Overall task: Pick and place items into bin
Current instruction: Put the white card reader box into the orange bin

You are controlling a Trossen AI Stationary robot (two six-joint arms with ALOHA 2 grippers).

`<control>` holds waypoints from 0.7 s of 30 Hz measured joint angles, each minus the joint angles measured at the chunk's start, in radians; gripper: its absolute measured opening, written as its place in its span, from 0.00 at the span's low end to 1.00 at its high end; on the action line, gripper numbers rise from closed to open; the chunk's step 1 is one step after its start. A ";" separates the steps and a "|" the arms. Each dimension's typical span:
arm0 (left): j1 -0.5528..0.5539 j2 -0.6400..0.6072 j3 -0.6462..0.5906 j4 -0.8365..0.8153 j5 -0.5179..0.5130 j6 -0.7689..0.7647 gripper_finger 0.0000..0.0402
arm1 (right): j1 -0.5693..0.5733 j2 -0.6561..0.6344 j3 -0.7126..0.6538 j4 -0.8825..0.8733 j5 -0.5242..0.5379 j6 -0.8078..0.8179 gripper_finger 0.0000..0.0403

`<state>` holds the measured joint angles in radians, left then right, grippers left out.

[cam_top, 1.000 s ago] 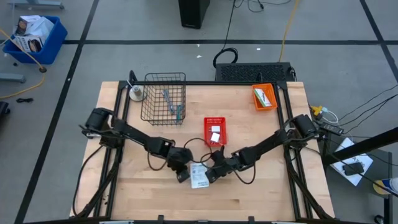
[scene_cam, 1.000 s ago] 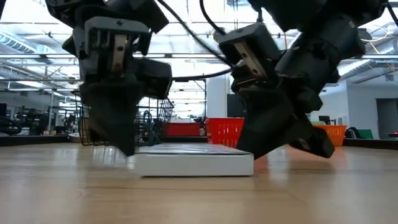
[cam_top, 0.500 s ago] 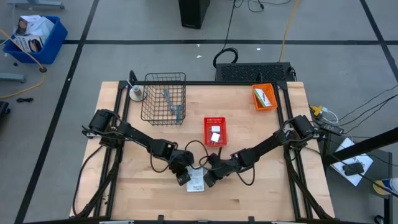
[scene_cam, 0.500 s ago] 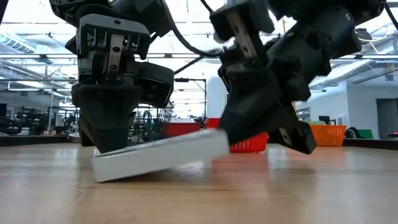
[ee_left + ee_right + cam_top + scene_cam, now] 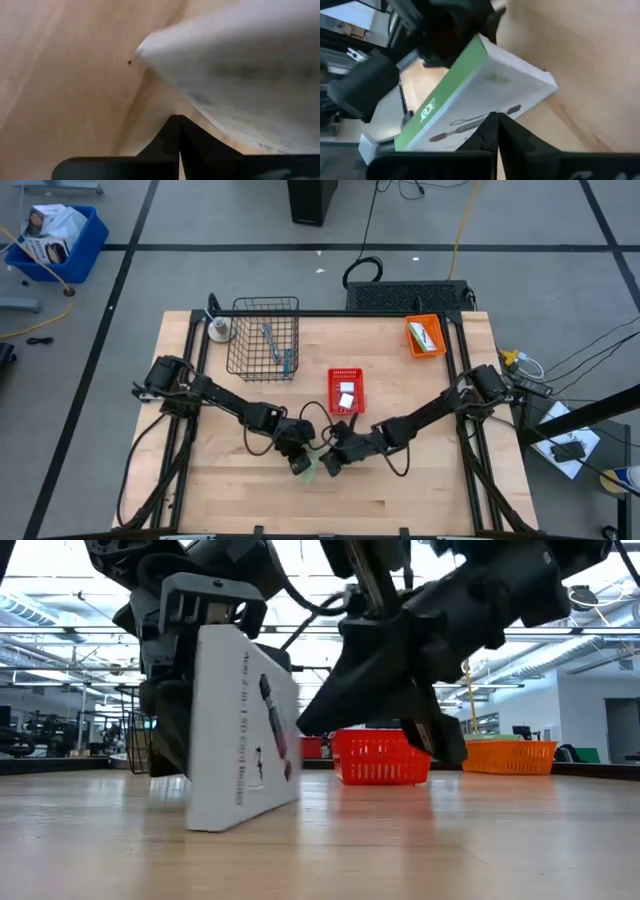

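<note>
A flat white printed packet [image 5: 240, 730] with a green side [image 5: 440, 100] stands on one long edge on the table, between my two shut grippers. My left gripper [image 5: 298, 465] is right behind its face with small print. My right gripper [image 5: 328, 465] is at its printed face [image 5: 485, 115]. The wire bin [image 5: 263, 338] at the far left holds a teal stick and a grey tool. My left gripper [image 5: 178, 131] stands shut, pointing down at a slant from the table's left, close behind the packet's face with small print. The packet's top [image 5: 222, 635] leans slightly away from it. The packet hides whether they touch. My right gripper [image 5: 495, 127] presses its shut fingertips against the packet's printed face, slanting down from the table's right. The packet stands nearly upright on its long edge [image 5: 215, 825], which rests on the table.
A small red basket [image 5: 346, 390] with white blocks sits just beyond the grippers. An orange tray [image 5: 424, 336] with a packet stands at the far right. A white round object [image 5: 218, 330] lies left of the wire bin. Bare wood lies along the near edge.
My right gripper has risen and tipped upward, raising the packet's right edge. The packet, which lay flat, has turned up onto its left long edge and now stands nearly upright beside my left gripper.
</note>
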<state>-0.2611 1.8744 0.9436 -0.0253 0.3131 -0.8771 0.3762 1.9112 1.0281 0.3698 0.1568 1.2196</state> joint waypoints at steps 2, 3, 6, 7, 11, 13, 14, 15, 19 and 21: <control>0.000 0.000 0.000 0.003 0.003 -0.007 0.01 | -0.003 -0.003 0.000 -0.015 -0.003 0.016 0.00; -0.001 0.000 0.000 0.005 0.004 -0.014 0.00 | -0.004 -0.006 0.001 -0.012 -0.009 0.020 0.00; -0.002 0.000 0.000 0.020 0.011 -0.023 0.00 | -0.003 -0.005 0.002 -0.019 -0.012 0.019 0.00; -0.001 0.000 0.000 0.026 0.011 -0.023 0.01 | -0.003 -0.004 0.001 -0.022 -0.012 0.019 0.00; -0.002 0.000 0.000 0.034 0.019 -0.034 0.02 | -0.002 -0.005 0.001 -0.016 -0.020 0.022 0.00; -0.002 0.000 0.000 0.033 0.023 -0.041 0.01 | -0.002 -0.005 0.001 -0.022 -0.023 0.022 0.00; -0.002 0.000 0.000 0.031 0.023 -0.042 0.01 | -0.002 -0.005 0.001 -0.022 -0.023 0.021 0.00; -0.002 0.000 0.000 0.031 0.023 -0.042 0.01 | -0.002 -0.005 0.001 -0.021 -0.023 0.018 0.00; -0.002 0.000 0.000 0.024 0.023 -0.042 0.04 | -0.002 -0.005 0.001 -0.022 -0.029 0.007 0.00; -0.002 0.000 0.000 0.022 0.022 -0.042 0.04 | -0.002 -0.005 0.001 -0.022 -0.044 -0.009 0.00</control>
<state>-0.2630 1.8744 0.9436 -0.0038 0.3355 -0.9195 0.3740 1.9064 1.0290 0.3477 0.1127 1.2107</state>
